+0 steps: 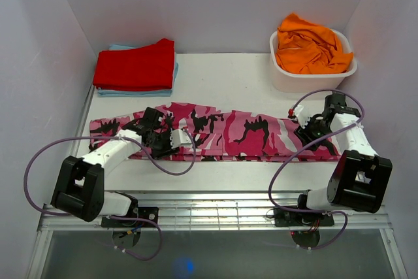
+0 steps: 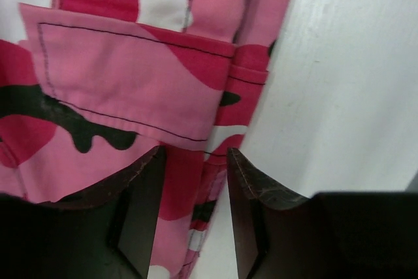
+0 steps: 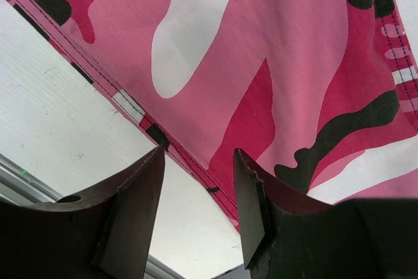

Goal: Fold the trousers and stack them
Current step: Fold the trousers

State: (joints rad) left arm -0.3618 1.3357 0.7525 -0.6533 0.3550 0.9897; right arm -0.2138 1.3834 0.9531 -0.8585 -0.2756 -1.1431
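Fold and stack, crosswise-fold stage, seen from above and from both wrists. The white tabletop (image 1: 222,76) carries the trousers (image 1: 241,135), which lie flat across its middle as one long narrow band running left to right, pocketed upper part to the left and leg ends to the right. The narrow band suggests that the lengthwise fold, leg laid on leg, is done and the shortening folds are not yet made. At the rear left a folded red garment (image 1: 136,65) rests on a pale blue cloth (image 1: 130,92), the likely place for stacking. At the rear right a white basin (image 1: 294,80) holds a crumpled orange garment (image 1: 308,49). The right hand (image 3: 199,155) hangs low over the near right corner of the band, jaws apart and gripping nothing, with the stitched near edge (image 3: 157,132) running through the gap and bare tabletop to one side. The left hand (image 2: 194,155) sits left of centre at the near edge, jaws likewise apart and empty, straddling the border of the cloth just below a pocket flap (image 2: 130,76). Judged next move: each hand lowers until one finger slips under the edge, closes through all layers, then the right end is lifted and carried leftward over the rest. The call is for a pinch that takes every layer, and for matched height, so the band does not skew or open
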